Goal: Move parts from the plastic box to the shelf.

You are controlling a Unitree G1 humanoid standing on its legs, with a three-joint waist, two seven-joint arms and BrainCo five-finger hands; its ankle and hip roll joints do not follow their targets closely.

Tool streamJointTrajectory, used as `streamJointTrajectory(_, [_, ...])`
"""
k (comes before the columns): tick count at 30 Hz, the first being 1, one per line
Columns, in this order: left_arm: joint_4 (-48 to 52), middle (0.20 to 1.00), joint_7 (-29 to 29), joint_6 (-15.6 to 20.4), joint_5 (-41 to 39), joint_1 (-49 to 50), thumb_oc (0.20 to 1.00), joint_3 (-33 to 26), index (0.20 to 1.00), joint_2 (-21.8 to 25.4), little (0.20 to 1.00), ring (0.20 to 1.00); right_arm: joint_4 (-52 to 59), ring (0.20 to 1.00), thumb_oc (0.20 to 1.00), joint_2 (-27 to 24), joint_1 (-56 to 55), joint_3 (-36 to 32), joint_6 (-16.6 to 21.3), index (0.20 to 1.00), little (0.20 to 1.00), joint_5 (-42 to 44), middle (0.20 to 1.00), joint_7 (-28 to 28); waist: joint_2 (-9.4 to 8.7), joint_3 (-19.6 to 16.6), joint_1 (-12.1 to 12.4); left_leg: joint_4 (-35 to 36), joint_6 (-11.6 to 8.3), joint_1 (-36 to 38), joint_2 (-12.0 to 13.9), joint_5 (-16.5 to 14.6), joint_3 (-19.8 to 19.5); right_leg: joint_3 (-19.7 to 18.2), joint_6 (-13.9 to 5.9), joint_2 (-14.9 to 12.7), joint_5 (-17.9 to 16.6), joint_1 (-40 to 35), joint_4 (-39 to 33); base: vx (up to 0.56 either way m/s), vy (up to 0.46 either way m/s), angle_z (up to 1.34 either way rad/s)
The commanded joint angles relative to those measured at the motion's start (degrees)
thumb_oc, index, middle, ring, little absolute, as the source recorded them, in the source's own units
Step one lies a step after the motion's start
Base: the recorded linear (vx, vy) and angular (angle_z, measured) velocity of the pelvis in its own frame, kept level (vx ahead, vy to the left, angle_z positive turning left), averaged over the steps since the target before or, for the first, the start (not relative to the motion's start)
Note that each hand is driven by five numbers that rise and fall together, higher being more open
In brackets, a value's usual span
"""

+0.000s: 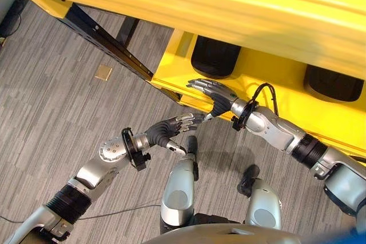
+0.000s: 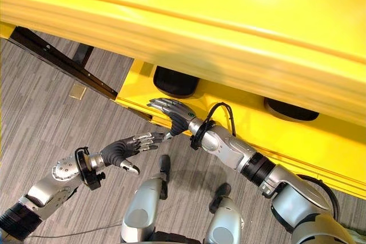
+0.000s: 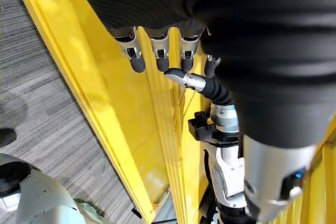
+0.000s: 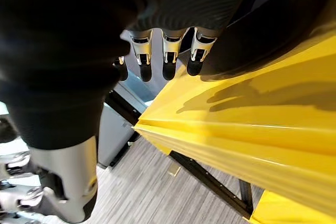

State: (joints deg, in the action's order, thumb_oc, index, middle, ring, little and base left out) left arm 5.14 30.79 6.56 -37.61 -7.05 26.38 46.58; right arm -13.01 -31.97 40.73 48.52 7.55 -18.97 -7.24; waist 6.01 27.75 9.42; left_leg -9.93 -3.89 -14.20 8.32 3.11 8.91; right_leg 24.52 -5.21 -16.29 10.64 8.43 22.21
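Note:
A yellow shelf (image 1: 229, 4) spans the top of both eye views, with a lower level (image 1: 269, 78) beneath it. Two black rounded parts (image 1: 214, 55) (image 1: 333, 82) rest on that lower level. My right hand (image 1: 213, 91) hovers open at the lower level's front edge, just in front of the nearer black part, holding nothing. In its own wrist view its fingers (image 4: 168, 59) show at the edge of the yellow surface. My left hand (image 1: 170, 130) is open and empty over the floor, a little in front of the shelf. Past the left hand's straight fingers (image 3: 160, 56), the right hand (image 3: 191, 81) shows.
A black metal frame leg (image 1: 103, 41) runs slantwise under the shelf at the left. A small tan square (image 1: 103, 72) lies on the grey carpet (image 1: 51, 112) beside it. Open carpet stretches to the left of the hands.

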Motion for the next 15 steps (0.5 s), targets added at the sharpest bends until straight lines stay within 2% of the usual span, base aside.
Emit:
streamJointTrajectory(1, [6.40,1.000,1.74,2.59,-2.00,-0.41,1.000,5.52,1.000,-2.63,1.000,1.000,-1.84,1.000,1.000,3.55,7.01,0.07,-1.24,1.000,1.000,-1.96,1.000,-4.31,0.22,0.18,0.79,-1.72,0.27,0.66,3.13,-0.09,2.24,-1.43,-0.33,-1.18,-0.24,1.91,5.76,0.01,0.011,0.03])
streamJointTrajectory(5, [6.70,1.000,1.62,1.68,-1.18,-1.09,1.000,6.03,1.000,-2.97,1.000,1.000,-3.86,1.000,1.000,3.83,8.44,-0.44,-2.96,1.000,1.000,-1.98,1.000,-4.00,0.44,0.56,1.05,-2.28,0.48,0.27,2.92,-0.24,1.96,-1.44,-0.20,-1.61,-0.09,2.60,6.86,0.01,0.001,0.01])
streamJointTrajectory(7, [6.32,1.000,-0.98,0.61,0.44,-1.04,1.000,5.86,1.000,-2.91,1.000,1.000,-5.22,1.000,1.000,3.55,9.59,-0.62,-3.52,1.000,1.000,-1.53,1.000,-4.03,0.50,0.83,1.38,-2.30,0.54,0.04,2.85,-0.18,1.95,-1.51,-0.46,-1.86,-0.24,3.00,7.04,0.02,-0.004,0.01])
streamJointTrajectory(13, [5.59,1.000,-1.37,0.05,1.99,-1.74,1.000,6.28,1.000,-3.34,1.000,1.000,-5.68,1.000,1.000,3.85,11.86,-1.00,-5.81,1.000,1.000,-1.16,1.000,-3.95,0.39,1.30,1.94,-2.47,0.57,-0.66,3.06,0.01,1.77,-1.50,-0.25,-1.82,0.10,3.58,7.86,0.00,-0.004,0.01])
streamJointTrajectory(15, [5.84,1.000,-3.29,-1.24,3.14,-1.68,1.000,6.28,1.000,-3.20,1.000,1.000,-6.37,1.000,1.000,3.74,12.48,-1.18,-6.43,1.000,1.000,-0.18,1.000,-4.65,0.43,1.38,2.19,-2.72,0.58,-0.79,2.97,0.02,1.52,-1.45,-0.16,-1.80,0.33,3.51,8.23,0.00,0.000,0.00])
